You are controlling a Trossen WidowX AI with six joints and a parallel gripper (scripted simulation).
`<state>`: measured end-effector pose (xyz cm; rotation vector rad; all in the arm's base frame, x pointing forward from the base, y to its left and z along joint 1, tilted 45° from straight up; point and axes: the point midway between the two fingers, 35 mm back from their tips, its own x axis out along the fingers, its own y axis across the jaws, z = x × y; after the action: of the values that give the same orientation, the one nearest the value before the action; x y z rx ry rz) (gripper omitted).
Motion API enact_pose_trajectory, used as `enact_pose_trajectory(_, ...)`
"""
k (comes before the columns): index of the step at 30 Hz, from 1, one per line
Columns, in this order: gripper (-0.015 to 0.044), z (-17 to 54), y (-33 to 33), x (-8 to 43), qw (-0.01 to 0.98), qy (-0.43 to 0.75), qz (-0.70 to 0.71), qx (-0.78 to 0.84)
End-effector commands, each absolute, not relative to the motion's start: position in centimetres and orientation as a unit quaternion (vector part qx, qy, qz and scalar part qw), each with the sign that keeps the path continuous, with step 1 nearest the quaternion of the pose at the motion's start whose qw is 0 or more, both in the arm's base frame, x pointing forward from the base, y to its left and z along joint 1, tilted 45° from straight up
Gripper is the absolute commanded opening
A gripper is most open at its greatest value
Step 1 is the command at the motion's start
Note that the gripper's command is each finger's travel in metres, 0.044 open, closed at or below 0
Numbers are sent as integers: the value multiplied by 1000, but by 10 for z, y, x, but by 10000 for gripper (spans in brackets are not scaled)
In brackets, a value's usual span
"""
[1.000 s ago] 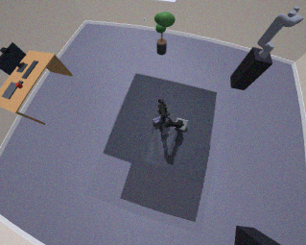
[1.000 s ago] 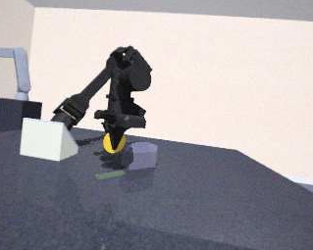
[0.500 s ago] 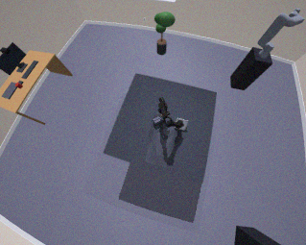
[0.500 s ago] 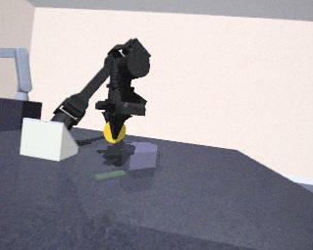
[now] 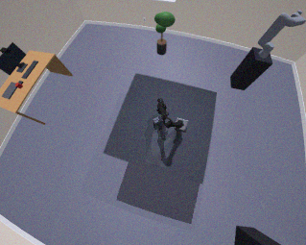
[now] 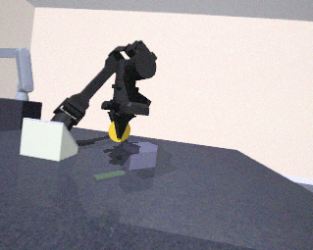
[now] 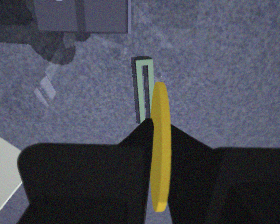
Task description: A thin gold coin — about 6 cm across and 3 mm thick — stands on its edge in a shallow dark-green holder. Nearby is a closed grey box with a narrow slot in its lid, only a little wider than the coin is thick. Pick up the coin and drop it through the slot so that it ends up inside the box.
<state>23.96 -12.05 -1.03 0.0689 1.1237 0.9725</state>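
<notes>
My gripper (image 6: 120, 137) (image 7: 153, 125) is shut on the gold coin (image 6: 113, 131) (image 7: 160, 170), which stands upright, edge-on in the wrist view, between the fingertips. In the exterior view the coin hangs in the air above the table. The green holder (image 6: 110, 175) (image 7: 140, 92) lies below with its narrow groove empty. The grey box (image 6: 142, 158) (image 7: 107, 17) stands beyond the holder, at the upper left of the wrist view, cut off by its top edge. A dark stripe crosses its lid; I cannot tell if it is the slot or a shadow.
A pale wedge-shaped block (image 5: 182, 124) (image 6: 40, 139) stands on the other side of the arm from the box; its edge shows at the left of the wrist view (image 7: 7, 172). A desk (image 5: 25, 82), a plant (image 5: 164, 19) and another grey arm (image 5: 274, 29) are far off.
</notes>
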Motion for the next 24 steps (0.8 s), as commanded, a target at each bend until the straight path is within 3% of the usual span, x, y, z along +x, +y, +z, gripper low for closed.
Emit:
enact_pose_trajectory(1, 0, -4, -117, 246, 737, 511, 440, 32)
enact_pose_trajectory(24, 0, 33, -83, 273, 738, 511, 440, 31)
